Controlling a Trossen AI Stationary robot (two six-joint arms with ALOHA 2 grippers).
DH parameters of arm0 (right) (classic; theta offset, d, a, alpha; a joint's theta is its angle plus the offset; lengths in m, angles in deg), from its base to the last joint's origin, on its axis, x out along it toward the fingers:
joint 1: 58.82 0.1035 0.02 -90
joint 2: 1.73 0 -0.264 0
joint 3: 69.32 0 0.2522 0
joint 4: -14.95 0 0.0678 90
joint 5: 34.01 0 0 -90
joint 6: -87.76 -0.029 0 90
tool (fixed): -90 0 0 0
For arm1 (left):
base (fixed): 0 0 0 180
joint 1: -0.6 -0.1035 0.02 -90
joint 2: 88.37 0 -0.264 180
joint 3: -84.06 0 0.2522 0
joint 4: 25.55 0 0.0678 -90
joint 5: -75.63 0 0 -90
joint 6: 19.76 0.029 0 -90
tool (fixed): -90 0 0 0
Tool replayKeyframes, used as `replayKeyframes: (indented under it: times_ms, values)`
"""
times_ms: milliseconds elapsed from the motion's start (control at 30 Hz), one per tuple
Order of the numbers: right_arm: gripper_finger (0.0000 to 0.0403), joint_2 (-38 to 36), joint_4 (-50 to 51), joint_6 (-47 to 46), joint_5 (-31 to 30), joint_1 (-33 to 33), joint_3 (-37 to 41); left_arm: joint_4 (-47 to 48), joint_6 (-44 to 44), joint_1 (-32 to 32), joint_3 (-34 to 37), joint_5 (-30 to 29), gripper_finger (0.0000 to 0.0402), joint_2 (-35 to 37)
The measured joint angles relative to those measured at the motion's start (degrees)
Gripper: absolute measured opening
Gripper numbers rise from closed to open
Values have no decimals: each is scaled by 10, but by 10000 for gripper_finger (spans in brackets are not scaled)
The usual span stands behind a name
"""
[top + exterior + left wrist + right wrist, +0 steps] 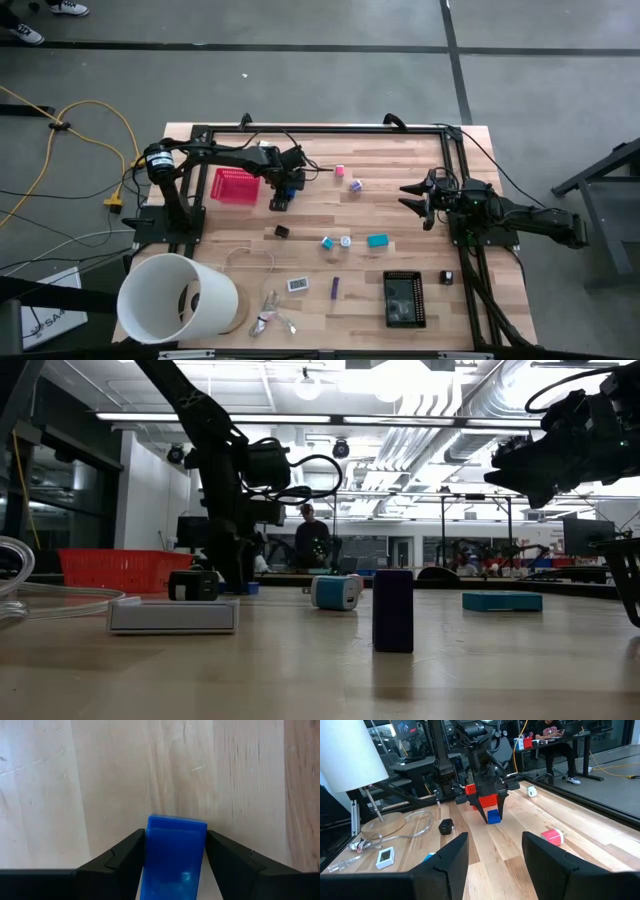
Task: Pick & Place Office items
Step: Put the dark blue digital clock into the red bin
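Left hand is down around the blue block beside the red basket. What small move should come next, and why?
Probably finish closing, then lift. In the left wrist view the blue block sits between the left hand's fingers, on the wooden table. The red basket stands right beside it.

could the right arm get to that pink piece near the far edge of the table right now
Probably yes. The right pincer is open and empty, and only a small purple-and-white block lies between it and the pink piece. The left pincer, closing on the blue block, stands well aside.
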Motion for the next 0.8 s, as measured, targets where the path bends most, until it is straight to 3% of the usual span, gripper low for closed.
replayKeyframes:
  times_ms: [300, 800]
  values:
    - [172, 0, 0, 0, 0, 0, 0, -1, -2, 0, 0, -1, 158, 0]
    - [172, 0, 0, 0, 0, 0, 0, 5, -5, 10, -12, -8, 159, 2]
